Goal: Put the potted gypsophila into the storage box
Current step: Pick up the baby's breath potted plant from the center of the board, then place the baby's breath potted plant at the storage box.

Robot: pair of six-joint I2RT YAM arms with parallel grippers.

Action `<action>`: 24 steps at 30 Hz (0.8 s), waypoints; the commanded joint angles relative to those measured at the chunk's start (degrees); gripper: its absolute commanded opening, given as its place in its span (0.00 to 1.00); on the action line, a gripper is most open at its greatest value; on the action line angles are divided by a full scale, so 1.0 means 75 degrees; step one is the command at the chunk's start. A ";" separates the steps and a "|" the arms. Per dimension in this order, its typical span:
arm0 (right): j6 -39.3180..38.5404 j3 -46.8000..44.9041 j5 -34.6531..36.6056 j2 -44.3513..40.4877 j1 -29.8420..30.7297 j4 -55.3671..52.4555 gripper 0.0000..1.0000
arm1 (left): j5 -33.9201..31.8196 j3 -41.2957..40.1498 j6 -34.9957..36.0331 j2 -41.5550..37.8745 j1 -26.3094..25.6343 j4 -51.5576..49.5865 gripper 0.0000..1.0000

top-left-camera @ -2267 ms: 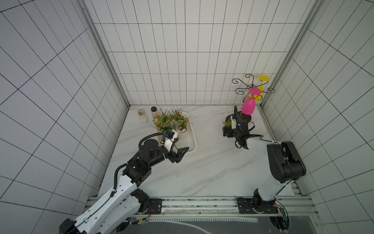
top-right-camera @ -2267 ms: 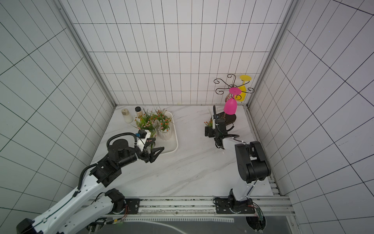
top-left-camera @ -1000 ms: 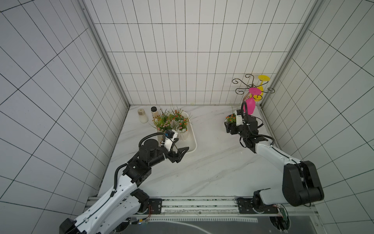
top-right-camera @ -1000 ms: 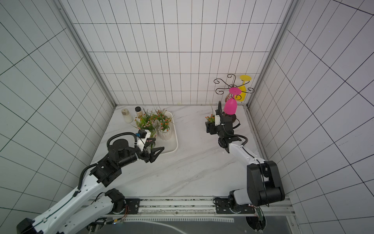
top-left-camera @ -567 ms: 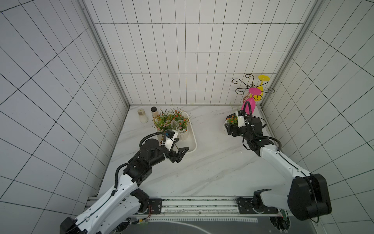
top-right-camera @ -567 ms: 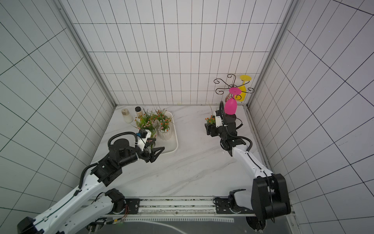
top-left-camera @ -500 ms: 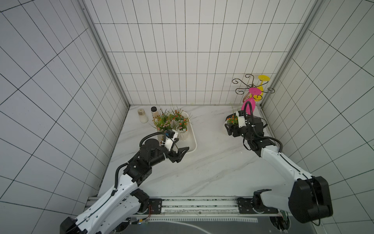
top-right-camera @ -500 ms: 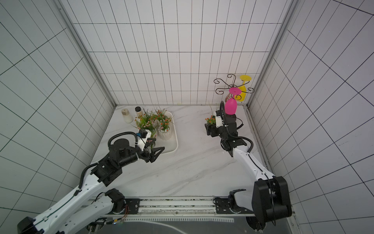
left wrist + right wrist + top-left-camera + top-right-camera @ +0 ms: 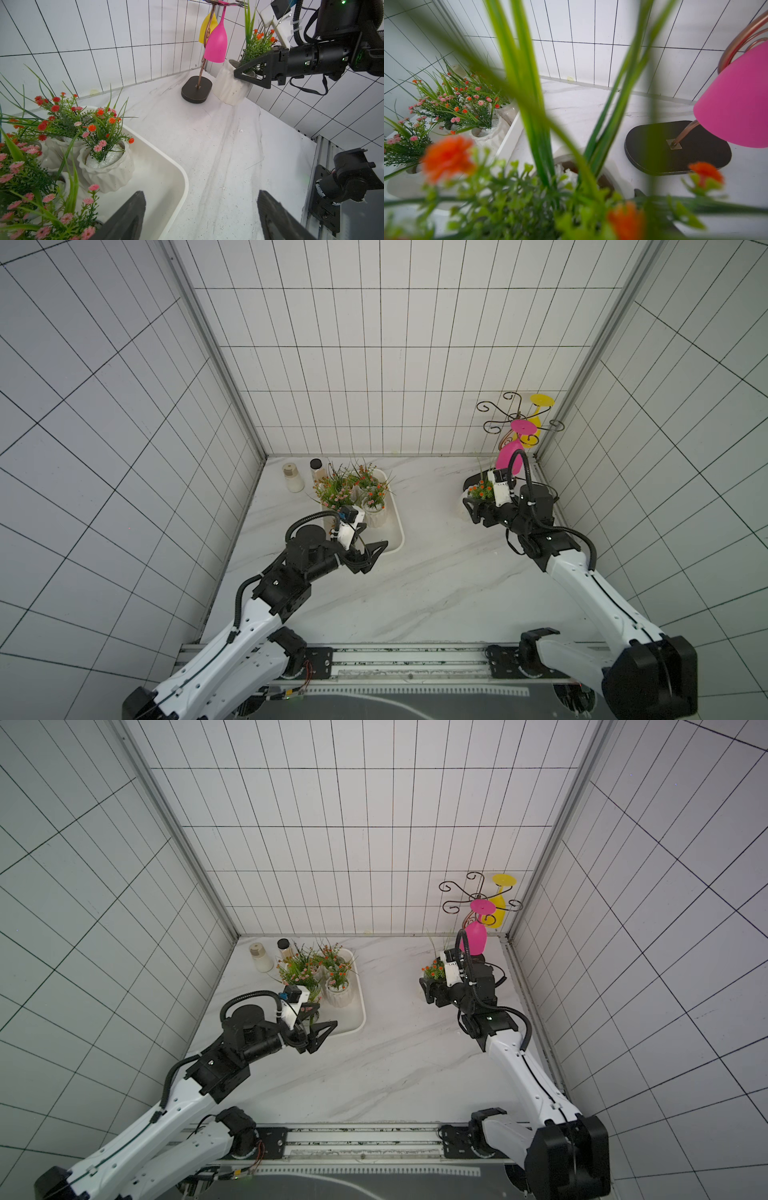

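**Ana:** Nearest, the left pincer (image 9: 374,556) hangs with its jaws wide apart and empty over the near end of the storage box (image 9: 395,537), which lies along the left edge of the surface (image 9: 415,593). That near end looks like the only free spot, so the pincer may block the drop.

**Ben:** The planted pots (image 9: 106,166) fill the far end, so a careless set-down could knock them.

**Ana:** Farther off, by the far right corner, the right pincer (image 9: 473,510) is clamped on the rim of the potted gypsophila (image 9: 228,89). The pot is tilted and held up near the stand.

**Ben:** A rim grip on a tilted pot may slip or spill pebbles. The leaves could also snag the pink glass (image 9: 215,47) overhead.

**Ana:** Two seconds earlier the right arm was folded with its elbow high. Now it is stretched out, and the pot has been lifted well off the surface. The left arm has not moved.
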 commanded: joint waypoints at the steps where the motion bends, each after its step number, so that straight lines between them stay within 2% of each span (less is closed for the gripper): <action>1: -0.0276 0.0175 -0.0420 -0.0347 -0.0020 0.0216 0.79 | -0.0084 -0.0070 -0.0012 -0.0111 -0.0015 0.0102 0.84; 8: -0.0224 0.0374 -0.0753 -0.0525 0.0038 0.0012 0.76 | -0.0183 -0.0002 -0.0030 -0.0152 -0.0013 -0.0047 0.84; 16: -0.0347 0.0682 -0.1147 -0.0450 0.0265 -0.0218 0.76 | -0.0367 0.0114 -0.0498 -0.0297 -0.0018 -0.0470 0.84; 24: -0.0456 0.1169 -0.1084 -0.0101 0.0923 -0.0572 0.76 | -0.0592 0.0130 -0.0713 -0.0642 -0.0006 -0.1041 0.84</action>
